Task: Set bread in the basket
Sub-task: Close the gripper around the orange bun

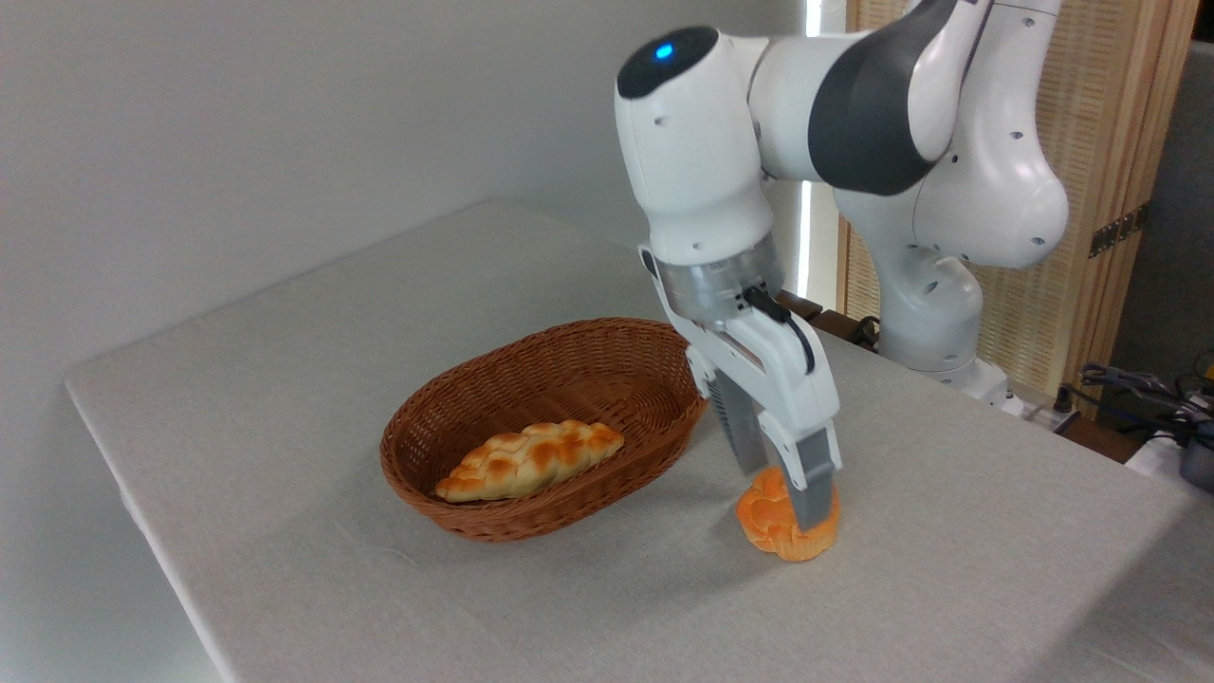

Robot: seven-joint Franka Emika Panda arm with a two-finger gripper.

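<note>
Bread [780,527], your small orange bun, sits on the table [948,588] just right of the wicker basket [493,517], outside it. Your gripper [787,493] has its fingers [814,491] open astride it. Braided loaf [529,460] lies inside the basket. You'll find no readable writing.

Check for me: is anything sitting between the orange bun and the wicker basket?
Nothing visible on the bare tablecloth between the small orange knotted bun and the oval brown wicker basket. The hand straddles the bun. A long pale braided loaf already lies in the basket's near-left part; the right part looks free.
</note>
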